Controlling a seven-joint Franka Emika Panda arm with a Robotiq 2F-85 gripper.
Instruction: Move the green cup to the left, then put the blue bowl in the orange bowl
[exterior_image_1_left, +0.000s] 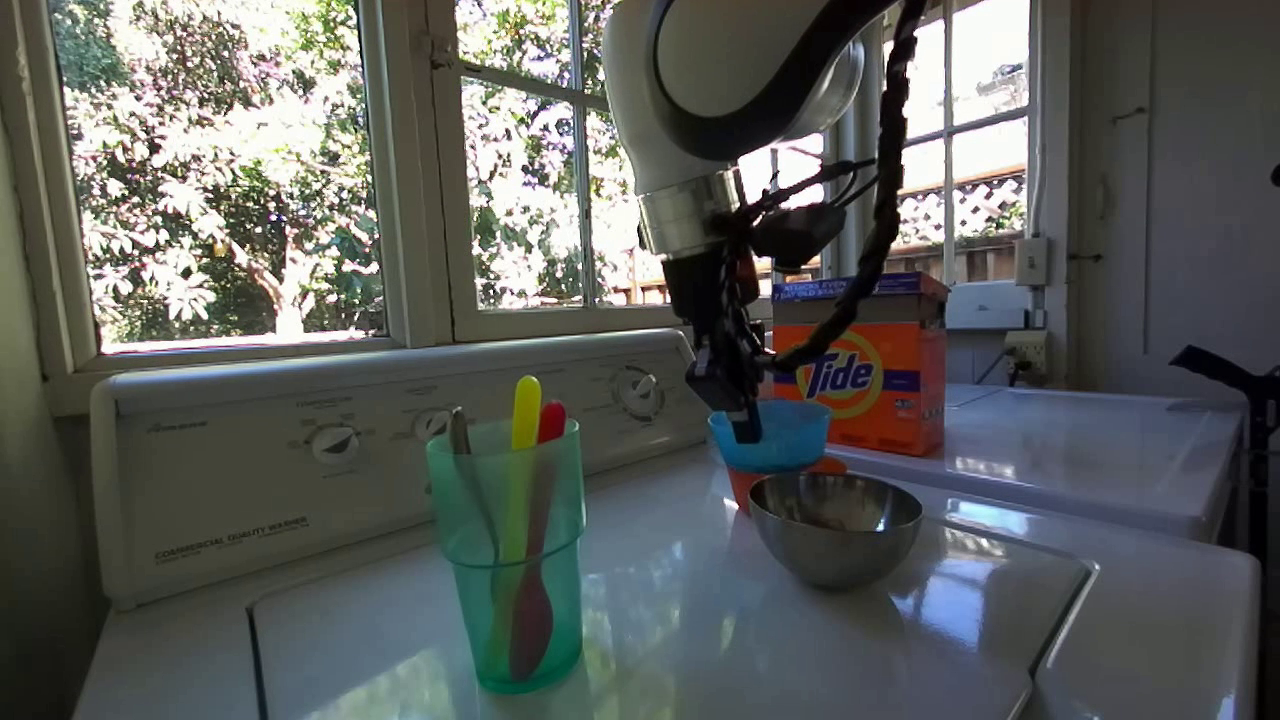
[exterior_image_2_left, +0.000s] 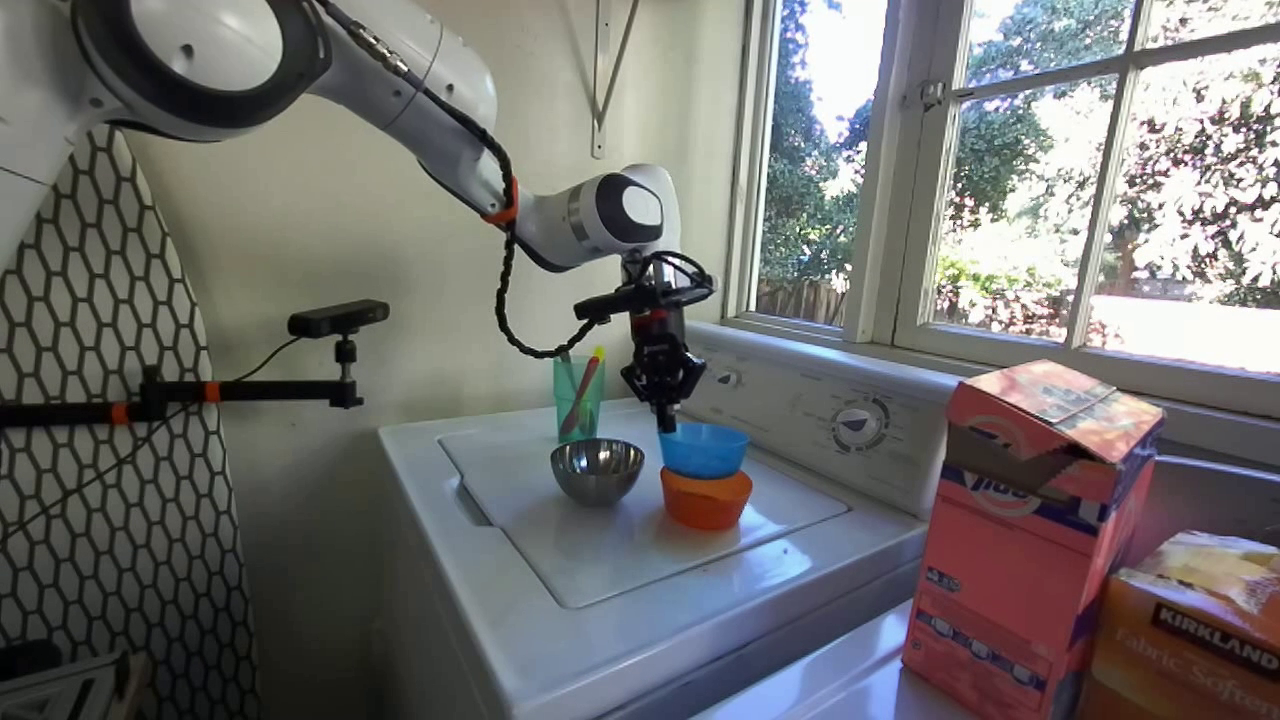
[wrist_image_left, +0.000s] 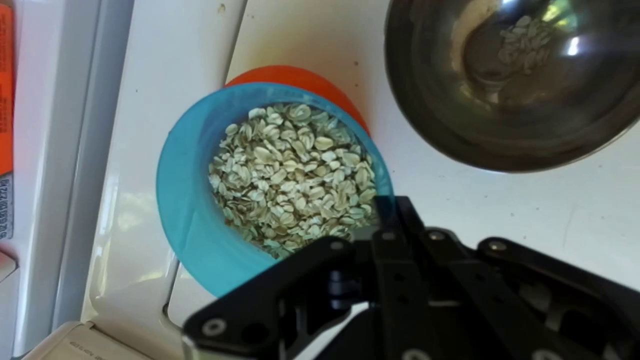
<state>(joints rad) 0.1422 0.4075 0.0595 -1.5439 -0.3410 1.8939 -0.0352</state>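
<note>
My gripper (wrist_image_left: 392, 205) points down, shut on the near rim of the blue bowl (wrist_image_left: 182, 200), with the rim pinched between its fingertips. Oat flakes (wrist_image_left: 292, 175) fill the bottom of that bowl. In both exterior views the blue bowl (exterior_image_2_left: 708, 455) is right over the orange bowl (exterior_image_2_left: 707, 505), roughly level; whether they touch, I cannot tell. From above, only a crescent of the orange bowl (wrist_image_left: 305, 80) shows past the blue rim. The green cup (exterior_image_1_left: 562, 615), holding several utensils, stands upright on the washer lid, well apart from the bowls.
Beside the orange bowl sits a shiny metal bowl (exterior_image_1_left: 835, 545) with a few flakes inside. The washer's control panel (exterior_image_1_left: 250, 480) rises along the window side. A Tide box (exterior_image_1_left: 870, 400) and a Kirkland box (exterior_image_2_left: 1190, 640) stand on the adjoining machine.
</note>
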